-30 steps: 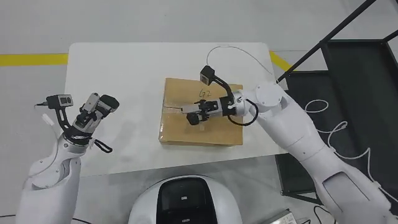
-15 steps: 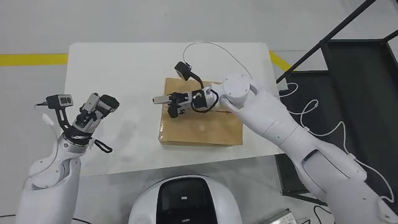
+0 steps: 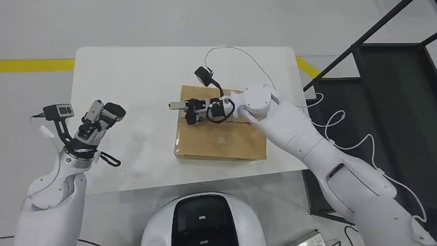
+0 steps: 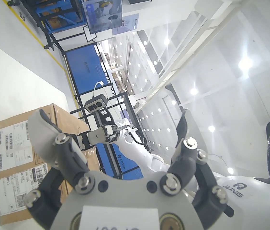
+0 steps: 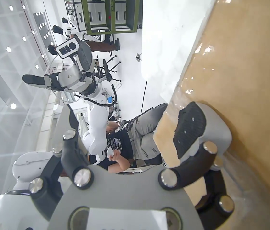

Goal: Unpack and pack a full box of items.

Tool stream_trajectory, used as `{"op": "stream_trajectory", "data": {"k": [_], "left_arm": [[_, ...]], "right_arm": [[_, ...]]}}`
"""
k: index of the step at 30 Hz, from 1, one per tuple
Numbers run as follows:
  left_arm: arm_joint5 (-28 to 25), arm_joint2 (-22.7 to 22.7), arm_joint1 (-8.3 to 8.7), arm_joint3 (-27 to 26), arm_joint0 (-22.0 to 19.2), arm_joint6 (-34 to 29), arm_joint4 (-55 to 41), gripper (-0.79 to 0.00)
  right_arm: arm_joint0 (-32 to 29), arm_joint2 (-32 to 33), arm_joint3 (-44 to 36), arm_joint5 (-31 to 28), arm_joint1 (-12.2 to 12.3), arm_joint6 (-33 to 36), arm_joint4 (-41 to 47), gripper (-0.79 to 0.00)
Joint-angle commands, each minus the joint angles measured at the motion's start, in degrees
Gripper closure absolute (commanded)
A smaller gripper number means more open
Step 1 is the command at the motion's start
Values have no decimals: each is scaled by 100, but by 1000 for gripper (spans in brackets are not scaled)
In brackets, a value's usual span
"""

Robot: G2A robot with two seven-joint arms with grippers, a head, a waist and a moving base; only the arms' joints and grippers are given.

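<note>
Now, in the top view, you see the box (image 3: 225, 140) lying shut on the table (image 3: 136, 75), a little right of the middle. Your right gripper (image 3: 184, 109) sits at the box's far left corner, across its left edge. Your left gripper (image 3: 106, 111) hangs over the table's left side, well apart from the box.

In the left wrist view, the left gripper (image 4: 111, 120) is spread wide with nothing between its fingers. The box (image 4: 13, 144) lies beyond it, with labels on the face turned toward you.

In the right wrist view, the right gripper (image 5: 129, 116) is spread wide too and grips nothing. One pad (image 5: 190, 130) is on or just above the box top, beside the glossy tape (image 5: 197, 82); you cannot tell whether it touches. The other finger hangs past the edge.

Watch the sideways force. Nothing braces the box, so a pull or push at that corner would likely slide or turn it on the table instead of opening it. The slick tape could let the pad skid off the edge. Closing too deep there might crush the corner.
</note>
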Motion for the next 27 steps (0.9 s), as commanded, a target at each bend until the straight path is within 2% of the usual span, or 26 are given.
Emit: {"op": "stream_trajectory", "data": {"k": [1, 9, 27], "left_arm": [[-3, -89, 2, -23, 75, 150, -19, -785], [57, -394, 9, -11, 267, 613, -19, -785], [105, -432, 13, -14, 298, 620, -36, -785]], "right_arm": [[-108, 103, -152, 66, 53, -20, -108, -785], [-644, 647, -851, 466, 310, -141, -539, -785], [-1773, 1867, -2023, 1382, 753, -691, -1485, -785]]}}
